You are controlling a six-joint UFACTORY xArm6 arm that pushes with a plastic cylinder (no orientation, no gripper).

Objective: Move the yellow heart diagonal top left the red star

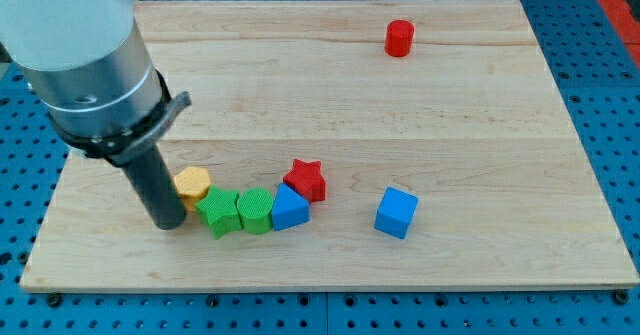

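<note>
The red star lies at the lower middle of the wooden board. No clearly heart-shaped yellow block shows; a yellow block, its shape partly hidden by the rod, lies left of the star. My tip rests on the board touching the yellow block's lower left side. Between the yellow block and the star sit a green star, a green round block and a blue block, packed in a row.
A blue cube stands alone right of the red star. A red cylinder stands near the view's top right. The arm's large white and grey body covers the board's upper left corner.
</note>
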